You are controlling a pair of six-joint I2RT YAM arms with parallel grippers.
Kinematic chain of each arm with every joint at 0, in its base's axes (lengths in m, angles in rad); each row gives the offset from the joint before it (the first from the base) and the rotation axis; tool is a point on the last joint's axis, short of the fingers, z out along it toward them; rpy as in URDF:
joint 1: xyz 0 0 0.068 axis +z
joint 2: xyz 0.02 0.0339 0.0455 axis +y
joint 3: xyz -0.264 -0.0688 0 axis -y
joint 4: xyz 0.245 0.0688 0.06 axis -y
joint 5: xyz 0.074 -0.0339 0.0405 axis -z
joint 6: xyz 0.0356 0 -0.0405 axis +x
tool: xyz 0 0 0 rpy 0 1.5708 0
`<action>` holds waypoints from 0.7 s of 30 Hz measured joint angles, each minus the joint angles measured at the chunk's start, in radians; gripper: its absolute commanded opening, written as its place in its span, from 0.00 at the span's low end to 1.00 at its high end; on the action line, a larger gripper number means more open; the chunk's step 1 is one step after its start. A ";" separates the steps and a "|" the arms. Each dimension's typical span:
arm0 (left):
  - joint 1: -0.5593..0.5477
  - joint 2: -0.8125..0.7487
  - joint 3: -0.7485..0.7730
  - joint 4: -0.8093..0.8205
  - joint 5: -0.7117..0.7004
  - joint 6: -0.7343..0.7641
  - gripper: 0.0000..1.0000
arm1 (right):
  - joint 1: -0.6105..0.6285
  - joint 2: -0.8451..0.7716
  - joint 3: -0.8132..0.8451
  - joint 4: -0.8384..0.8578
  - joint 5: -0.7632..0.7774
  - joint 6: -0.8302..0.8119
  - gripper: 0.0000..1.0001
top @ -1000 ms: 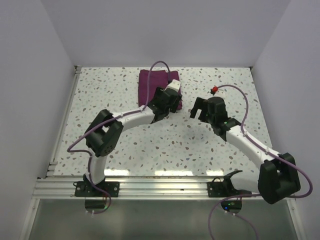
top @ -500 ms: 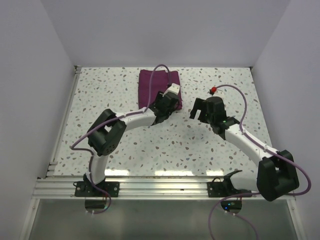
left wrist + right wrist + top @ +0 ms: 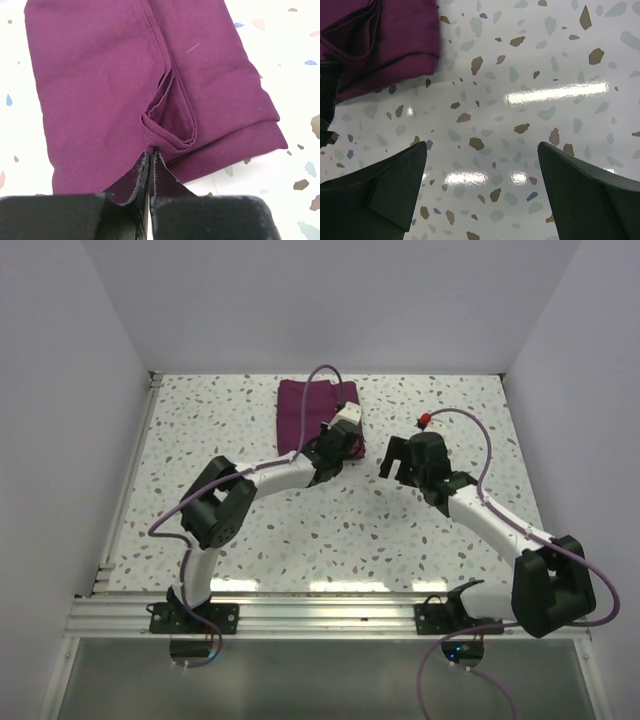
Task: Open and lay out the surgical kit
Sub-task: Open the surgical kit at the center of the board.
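I have the left tool clamped on the cloth wrap, lower centre.
My right tool stands apart above the table.

1. The table has a glossy white top speckled with brown, grey and blue flecks.
2. A folded dark purple cloth wrap lies flat on it at the far edge, near the middle.
3. The wrap's layered folds and overlapping flaps face up.
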 measured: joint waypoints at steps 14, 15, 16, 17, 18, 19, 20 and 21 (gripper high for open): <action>0.269 -0.422 -0.262 0.021 -0.088 -0.183 0.01 | 0.006 0.074 0.020 0.000 -0.024 -0.008 0.96; 0.304 -0.447 -0.288 0.021 -0.088 -0.213 0.09 | 0.008 0.083 0.025 0.000 -0.024 -0.008 0.96; 0.344 -0.471 -0.322 0.016 -0.090 -0.250 0.14 | 0.010 0.090 0.028 0.000 -0.024 -0.008 0.96; 0.378 -0.483 -0.357 0.006 -0.095 -0.290 0.21 | 0.013 0.099 0.033 0.000 -0.026 -0.009 0.96; 0.406 -0.485 -0.389 -0.003 -0.101 -0.327 0.55 | 0.016 0.105 0.036 0.000 -0.026 -0.010 0.96; 0.430 -0.481 -0.420 -0.020 -0.101 -0.358 0.72 | 0.021 0.113 0.039 0.000 -0.026 -0.013 0.96; 0.452 -0.470 -0.446 -0.039 -0.098 -0.395 0.86 | 0.025 0.119 0.041 0.000 -0.026 -0.015 0.95; 0.474 -0.455 -0.466 -0.056 -0.092 -0.429 0.99 | 0.030 0.126 0.045 -0.001 -0.026 -0.016 0.95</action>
